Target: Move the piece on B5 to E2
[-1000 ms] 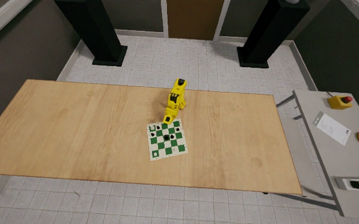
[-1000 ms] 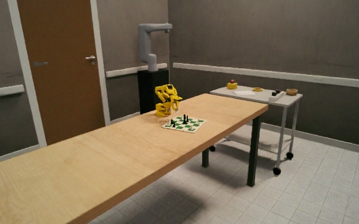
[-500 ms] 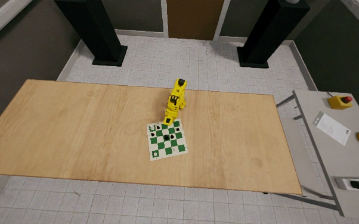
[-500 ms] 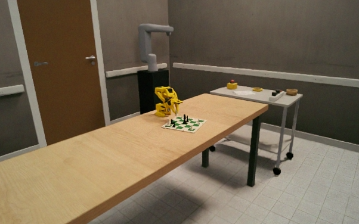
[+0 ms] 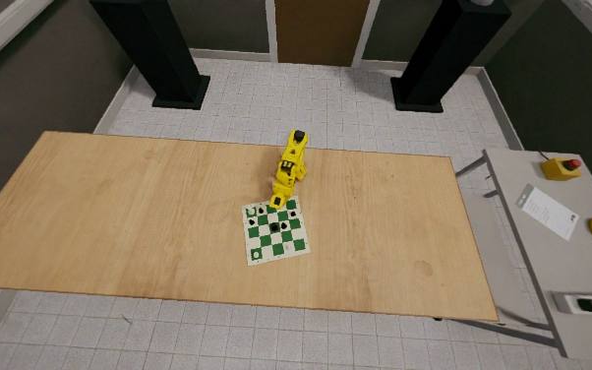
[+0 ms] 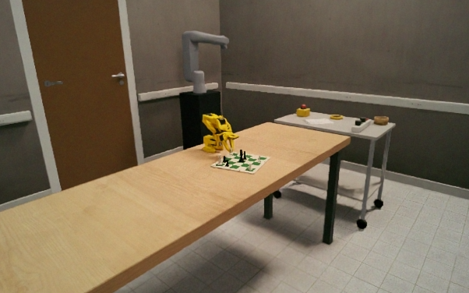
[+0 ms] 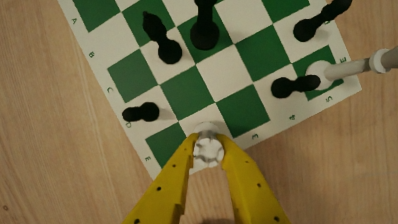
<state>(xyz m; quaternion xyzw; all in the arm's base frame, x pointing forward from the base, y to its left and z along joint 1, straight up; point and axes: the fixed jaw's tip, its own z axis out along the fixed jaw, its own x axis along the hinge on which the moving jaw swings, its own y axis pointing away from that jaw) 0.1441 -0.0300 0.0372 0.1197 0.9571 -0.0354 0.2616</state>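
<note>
In the wrist view my yellow gripper [image 7: 207, 146] is shut on a white piece [image 7: 208, 150] with a notched round top. It holds the piece upright over the white square E2 at the near edge of the green and white board [image 7: 187, 92] [image 5: 289, 246] [image 6: 243, 167]. I cannot tell whether the base touches the board. In the top view the gripper [image 5: 276, 201] is at the board's far edge, below the yellow arm [image 5: 289, 164] [image 6: 217, 134]. On D1, just left of the held piece, stands a black pawn [image 7: 142, 112].
Several black pieces stand nearby: a tall one [image 7: 205, 30], another [image 7: 162, 40] beside it, one [image 7: 295, 86] on E4 and one [image 7: 320, 21] further back. A white piece [image 7: 350, 67] stands on E5. Another white piece [image 5: 257, 254] stands at the board's A5 corner.
</note>
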